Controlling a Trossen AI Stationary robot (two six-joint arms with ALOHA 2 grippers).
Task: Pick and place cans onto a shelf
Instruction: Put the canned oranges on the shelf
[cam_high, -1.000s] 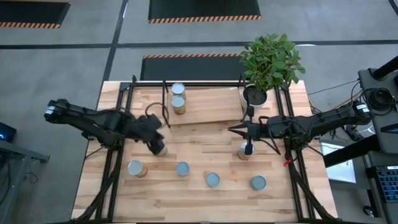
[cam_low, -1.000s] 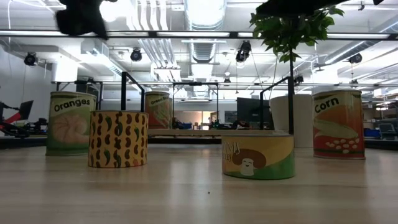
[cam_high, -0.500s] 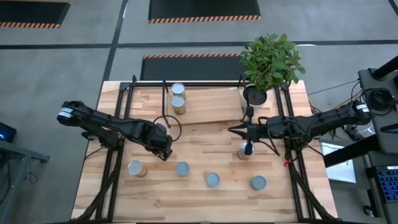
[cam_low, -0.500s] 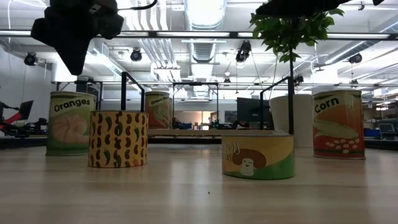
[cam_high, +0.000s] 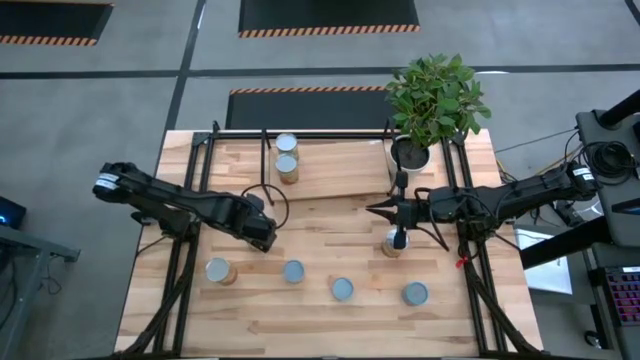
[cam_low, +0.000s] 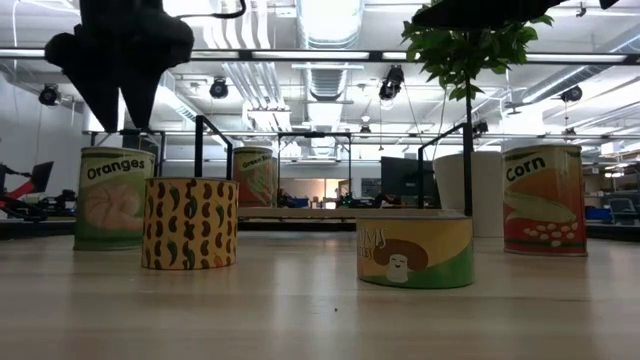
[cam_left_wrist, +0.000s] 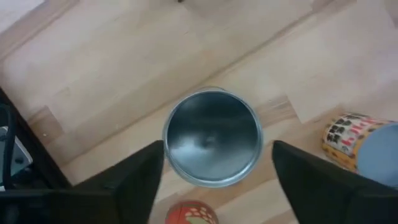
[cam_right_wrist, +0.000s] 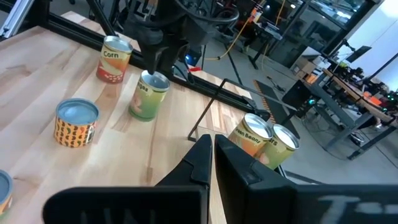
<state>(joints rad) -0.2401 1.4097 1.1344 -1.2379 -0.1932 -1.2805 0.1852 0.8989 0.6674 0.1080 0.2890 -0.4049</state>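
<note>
Left gripper (cam_left_wrist: 211, 180) hangs fingers spread wide over a can (cam_left_wrist: 212, 145), nothing held; drop straight, keep it centred. Shelf (cam_high: 330, 170) sits behind, two cans on it. Right gripper (cam_high: 375, 210) waits, pinched shut, empty.

Landmark: shelf (cam_high: 330, 165), far side of table
- On shelf board, left part: 2 cans (cam_high: 287, 158) touching; board to their right bare up to plant pot (cam_high: 410, 152)
- Tabletop strip just in front of shelf: open in middle; left gripper (cam_high: 262, 236) w/ fingers apart over oranges can (cam_left_wrist: 212, 137)
- Further out: loose row of cans (cam_high: 341, 289), gaps between each
</note>
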